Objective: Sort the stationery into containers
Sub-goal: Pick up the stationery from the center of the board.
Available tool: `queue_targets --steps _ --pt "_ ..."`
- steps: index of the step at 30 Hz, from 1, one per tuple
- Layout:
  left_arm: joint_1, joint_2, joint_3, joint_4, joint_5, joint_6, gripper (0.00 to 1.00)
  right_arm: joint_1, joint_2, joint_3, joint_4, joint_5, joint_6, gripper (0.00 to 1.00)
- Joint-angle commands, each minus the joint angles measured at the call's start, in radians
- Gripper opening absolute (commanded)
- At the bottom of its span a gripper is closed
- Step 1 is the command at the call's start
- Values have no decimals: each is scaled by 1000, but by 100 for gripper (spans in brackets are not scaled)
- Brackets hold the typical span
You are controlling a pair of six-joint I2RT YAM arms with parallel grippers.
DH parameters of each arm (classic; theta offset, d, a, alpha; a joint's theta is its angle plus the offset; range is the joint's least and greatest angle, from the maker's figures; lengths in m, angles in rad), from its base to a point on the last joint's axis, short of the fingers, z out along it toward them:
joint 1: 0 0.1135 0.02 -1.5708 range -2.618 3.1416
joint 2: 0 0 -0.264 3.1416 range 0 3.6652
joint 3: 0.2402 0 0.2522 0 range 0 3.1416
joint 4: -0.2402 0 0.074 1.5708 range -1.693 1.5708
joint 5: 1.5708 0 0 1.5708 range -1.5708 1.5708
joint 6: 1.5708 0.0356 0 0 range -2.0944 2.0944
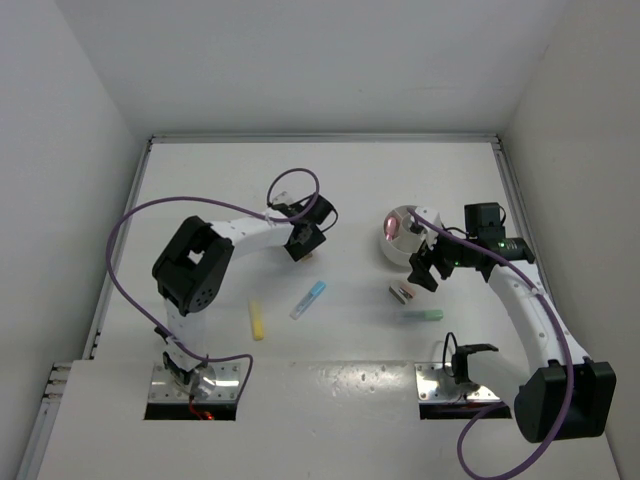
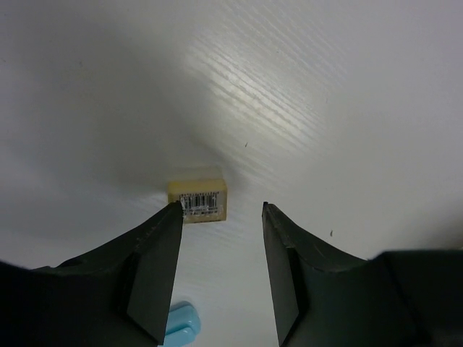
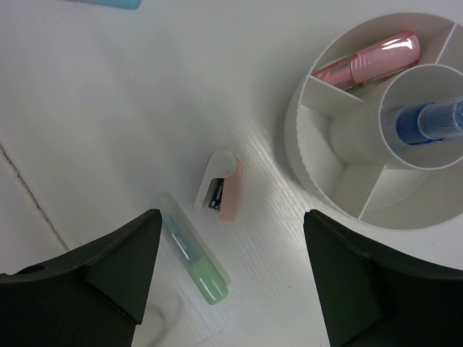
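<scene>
My left gripper (image 2: pixel 221 206) is open and hangs over a tan block (image 2: pixel 197 200) with a barcode label; the block lies just past the left fingertip, on the table. The left gripper shows in the top view (image 1: pixel 305 242). My right gripper (image 3: pixel 231 217) is open and empty above a small pink-and-white block (image 3: pixel 221 186) and a green stick (image 3: pixel 194 249). It also shows in the top view (image 1: pixel 425 268). The round white divided dish (image 3: pixel 304 152) holds a pink stick (image 3: pixel 369 59) and a blue-capped bottle (image 3: pixel 427 119) in its centre cup.
A yellow stick (image 1: pixel 257 320) and a blue stick (image 1: pixel 309 298) lie between the arms. The blue stick's cap (image 2: pixel 179 329) shows under the left finger. The dish (image 1: pixel 397 212) stands just beyond the right gripper. White walls close in the table.
</scene>
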Motion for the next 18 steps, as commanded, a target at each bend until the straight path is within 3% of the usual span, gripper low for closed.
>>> queue_targets --steps 1,18 --pt "-14 -52 -9 -41 -16 5 54 5 -16 11 23 -34 -27 80" --pt "-32 -32 13 -95 -44 -18 54 5 -16 11 23 -34 -27 80"
